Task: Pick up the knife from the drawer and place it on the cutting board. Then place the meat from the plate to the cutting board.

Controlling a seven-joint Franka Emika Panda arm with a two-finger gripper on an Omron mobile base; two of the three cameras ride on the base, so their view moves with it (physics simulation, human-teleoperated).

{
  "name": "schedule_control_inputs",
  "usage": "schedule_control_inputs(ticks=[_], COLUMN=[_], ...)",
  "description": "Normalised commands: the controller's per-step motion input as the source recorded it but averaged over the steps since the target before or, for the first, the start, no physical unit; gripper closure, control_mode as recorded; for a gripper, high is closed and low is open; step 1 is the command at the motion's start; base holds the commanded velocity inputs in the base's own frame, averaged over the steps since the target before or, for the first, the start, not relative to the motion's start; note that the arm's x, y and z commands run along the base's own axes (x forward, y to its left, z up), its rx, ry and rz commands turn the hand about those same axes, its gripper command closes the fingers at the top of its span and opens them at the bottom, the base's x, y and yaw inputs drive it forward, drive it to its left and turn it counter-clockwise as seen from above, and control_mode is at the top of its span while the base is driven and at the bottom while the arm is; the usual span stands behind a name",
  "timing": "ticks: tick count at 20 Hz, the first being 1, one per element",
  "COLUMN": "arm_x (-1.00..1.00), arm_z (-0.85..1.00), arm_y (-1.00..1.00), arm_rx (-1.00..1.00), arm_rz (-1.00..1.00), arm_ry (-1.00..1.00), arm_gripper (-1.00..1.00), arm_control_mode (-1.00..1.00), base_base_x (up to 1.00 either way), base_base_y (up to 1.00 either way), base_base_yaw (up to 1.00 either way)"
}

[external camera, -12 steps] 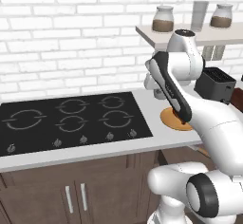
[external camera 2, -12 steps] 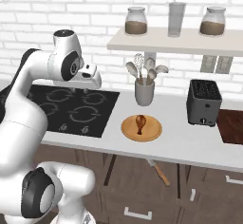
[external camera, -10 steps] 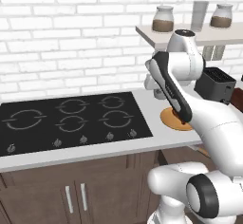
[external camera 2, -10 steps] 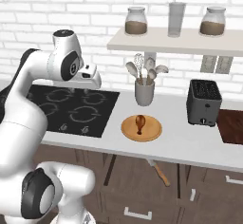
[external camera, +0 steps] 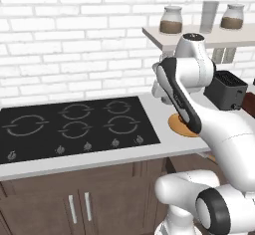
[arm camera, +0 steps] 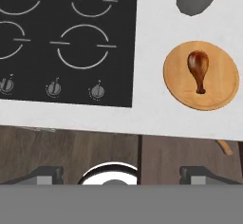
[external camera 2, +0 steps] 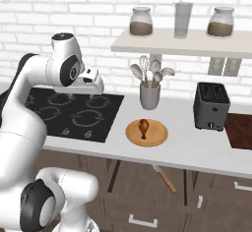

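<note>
The tan round plate (external camera 2: 155,138) lies on the white counter with the reddish-brown meat (external camera 2: 143,126) on it. Below the counter the dark-brown drawer (external camera 2: 129,192) stands pulled out, and the knife (external camera 2: 165,177) lies in it, its wooden handle pointing forward. The dark cutting board (external camera 2: 239,130) sits at the counter's far right. My gripper (arm camera: 121,173) hangs open and empty, high over the counter's front edge, left of the plate (arm camera: 223,83). From the hand, the meat (arm camera: 198,69) is up right and the knife handle (arm camera: 224,147) peeks out at the right.
A black cooktop (external camera 2: 74,114) fills the counter's left. A grey utensil holder (external camera 2: 149,96) stands behind the plate, and a black toaster (external camera 2: 211,106) sits between plate and cutting board. A shelf (external camera 2: 187,42) with jars hangs above. My own arm covers part of the plate (external camera: 175,124).
</note>
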Motion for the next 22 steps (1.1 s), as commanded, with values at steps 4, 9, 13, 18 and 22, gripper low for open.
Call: schedule_control_inputs(ticks=[4,9,13,18,22], arm_x=[-0.28,0.0,0.0,0.0,0.0], arm_z=[-0.01,0.0,0.0,0.0,0.0], arm_y=[-0.01,0.0,0.0,0.0,0.0], arm_rx=[0.0,0.0,0.0,0.0,0.0], arm_rz=[0.0,0.0,0.0,0.0,0.0], arm_ry=[0.0,0.0,0.0,0.0,0.0], arm_gripper=[-1.0,-1.0,-1.0,-1.0,-1.0], arm_control_mode=[-1.0,1.0,1.0,1.0,1.0], base_base_x=[0.0,-0.98,-0.9,-0.4,0.03], base_base_y=[0.0,-0.13,-0.74,-1.0,-1.0], base_base_yaw=[0.0,0.07,0.13,0.18,0.24])
